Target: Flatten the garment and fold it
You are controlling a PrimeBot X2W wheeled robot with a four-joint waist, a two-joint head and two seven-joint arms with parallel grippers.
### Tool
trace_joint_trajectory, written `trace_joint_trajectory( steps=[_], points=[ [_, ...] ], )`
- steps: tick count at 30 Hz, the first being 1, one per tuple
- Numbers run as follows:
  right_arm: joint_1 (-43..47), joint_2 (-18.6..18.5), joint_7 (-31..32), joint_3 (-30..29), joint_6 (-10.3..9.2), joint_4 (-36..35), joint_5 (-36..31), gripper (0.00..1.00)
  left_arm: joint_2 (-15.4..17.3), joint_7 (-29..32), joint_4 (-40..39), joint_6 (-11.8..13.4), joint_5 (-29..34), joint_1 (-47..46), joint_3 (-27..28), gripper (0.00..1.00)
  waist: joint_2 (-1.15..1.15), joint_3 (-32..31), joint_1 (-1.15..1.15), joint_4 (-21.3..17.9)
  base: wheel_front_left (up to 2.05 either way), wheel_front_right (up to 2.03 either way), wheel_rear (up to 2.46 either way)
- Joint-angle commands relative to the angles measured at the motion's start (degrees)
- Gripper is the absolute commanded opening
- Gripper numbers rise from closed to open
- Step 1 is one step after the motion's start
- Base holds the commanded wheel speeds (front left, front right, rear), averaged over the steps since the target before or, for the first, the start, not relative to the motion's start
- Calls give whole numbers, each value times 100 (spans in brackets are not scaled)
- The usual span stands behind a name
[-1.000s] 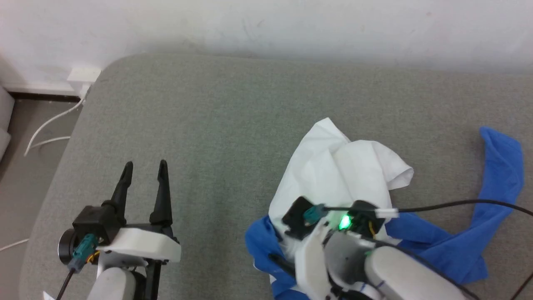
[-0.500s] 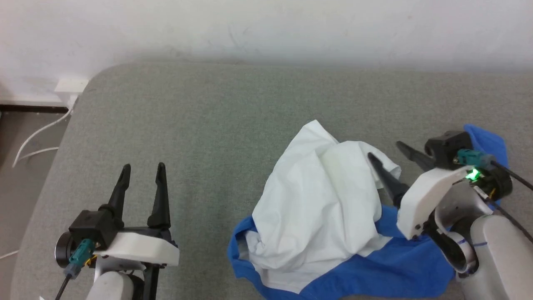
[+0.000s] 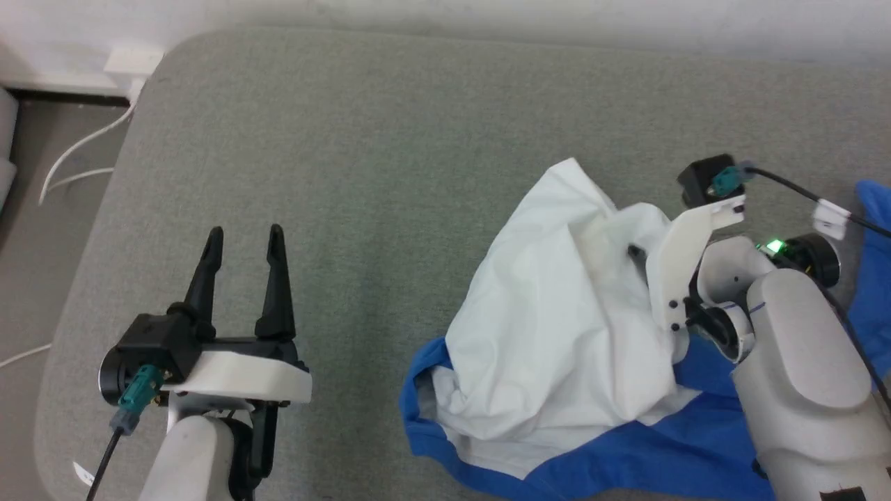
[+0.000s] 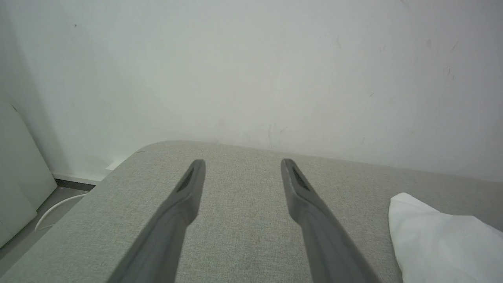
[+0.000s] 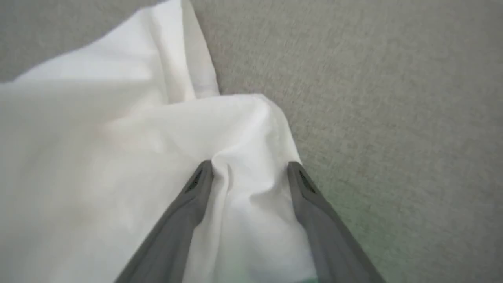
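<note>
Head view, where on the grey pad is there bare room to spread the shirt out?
The widest bare stretch of the grey pad lies between the left gripper and the garment, running up to the wall-side edge. The right side is crowded: the bunched garment, with the right gripper open around a white fold.

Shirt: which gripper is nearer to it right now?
Right. The right gripper is on the shirt, its open jaws astride a white fold at the edge. The left gripper is open above bare grey cushion, off to the shirt's left, apart from it.
</note>
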Motion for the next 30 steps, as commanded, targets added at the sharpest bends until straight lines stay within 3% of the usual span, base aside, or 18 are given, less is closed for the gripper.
trace_joint_trajectory(
  steps=[1,2,3,4,5,7,11,17,18,23,26,30],
  points=[
    [-117,5,352,70,-5,218,-88,100,-63,-31,7,-28,56,-99,25,100,0,224,-1,205,0,0,0],
    [-151,-21,618,155,-5,336,-108,96,-86,-31,13,-39,72,-108,38,100,0,238,-1,216,0,0,0],
    [-173,-65,862,266,-5,417,-119,67,-106,-31,21,-48,87,-109,56,100,0,241,-1,219,0,0,0],
    [-187,-126,1061,387,-5,453,-108,27,-123,-31,28,-58,101,-108,75,100,0,245,-1,217,0,0,0],
    [-190,-186,1193,487,-5,446,-61,0,-137,-31,37,-70,114,-105,98,100,0,240,-1,209,0,0,0],
    [-190,-282,1170,564,-5,320,87,0,-155,-31,58,-89,137,-86,151,100,0,205,-1,171,0,0,0],
    [-79,-380,432,506,-5,-250,371,0,-158,-31,126,-115,179,-18,263,100,0,13,-1,39,0,0,0],
    [714,-517,-380,119,-5,-1959,677,0,-45,-31,177,-122,212,238,438,100,0,-478,-1,-296,0,0,0],
    [1158,-579,-440,-211,-5,-2669,612,0,8,-31,174,-122,204,346,483,100,0,-610,-1,-425,0,0,0],
    [2424,-406,-282,-1423,-5,-3985,47,0,99,37,74,-107,181,542,519,100,0,-813,-1,-689,0,0,0],
    [3108,-96,-95,-2110,-5,-4298,-368,0,129,95,-6,-105,168,592,509,100,0,-835,-1,-789,0,0,0],
    [3755,217,270,-2692,-5,-4081,-697,0,138,167,-83,-113,159,612,452,100,0,-810,-1,-881,0,0,0]
  ],
)
